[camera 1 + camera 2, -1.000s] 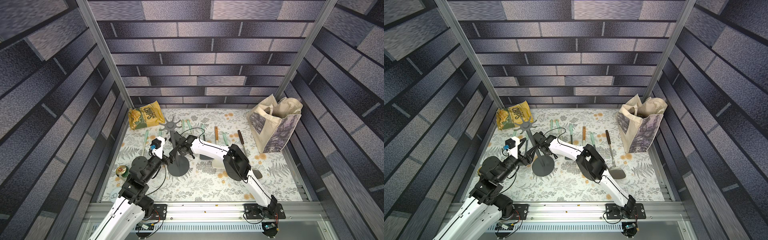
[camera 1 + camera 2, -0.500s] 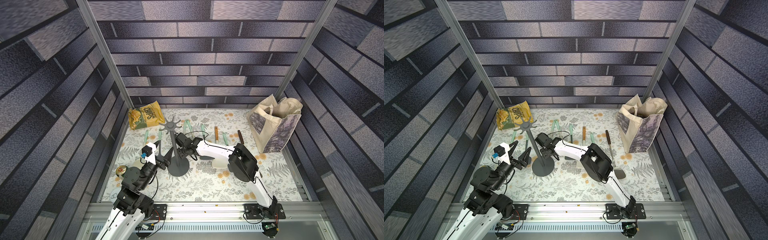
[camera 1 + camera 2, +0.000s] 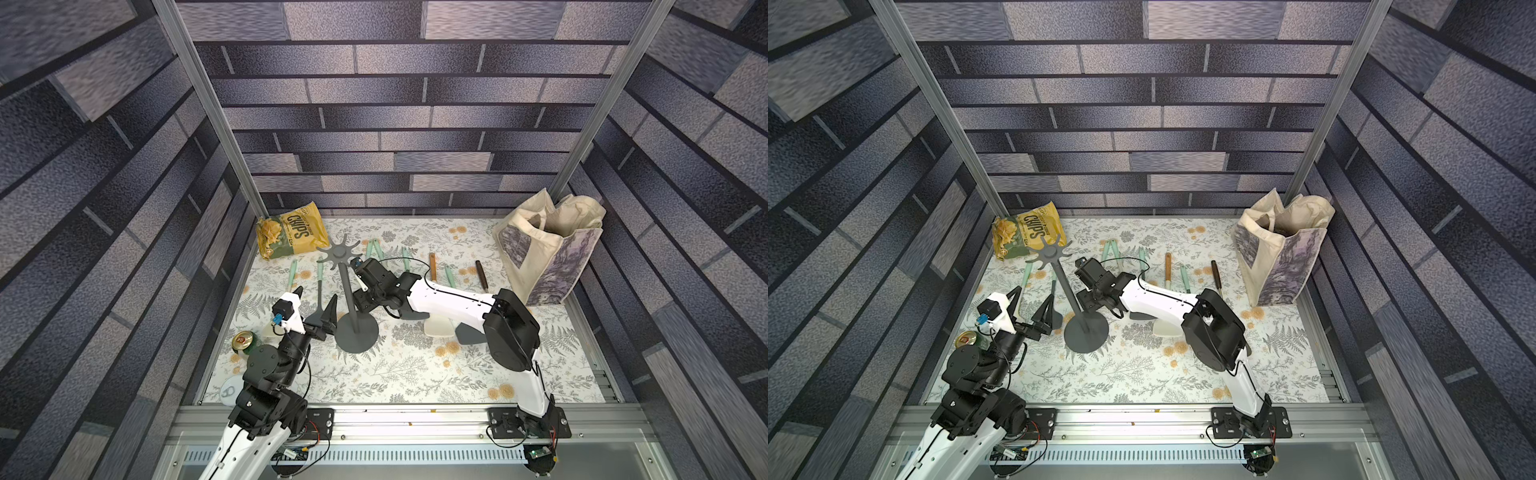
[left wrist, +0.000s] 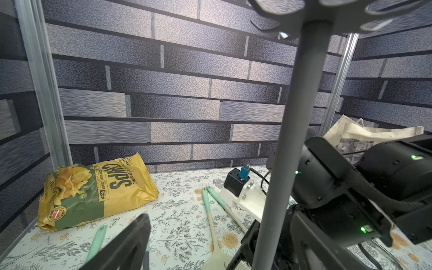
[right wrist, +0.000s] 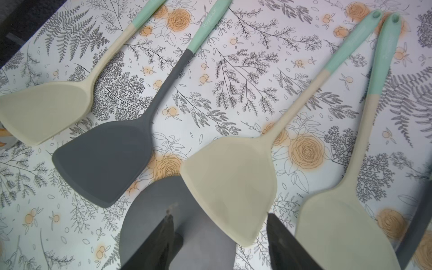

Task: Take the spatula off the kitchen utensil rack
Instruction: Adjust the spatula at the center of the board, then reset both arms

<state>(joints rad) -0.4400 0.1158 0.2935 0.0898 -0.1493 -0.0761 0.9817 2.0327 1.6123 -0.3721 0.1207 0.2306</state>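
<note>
Rack (image 3: 348, 291) now clear of left jaws

The rack (image 3: 348, 286) stands in the middle of the counter (image 3: 395, 374) with spatulas (image 5: 102, 161) lying flat beside and behind its base, a chips bag (image 3: 293, 235) and a tote bag (image 3: 548, 249) fill the far corners, a can (image 3: 243, 341) sits at the left edge, and the near strip lies open.
</note>
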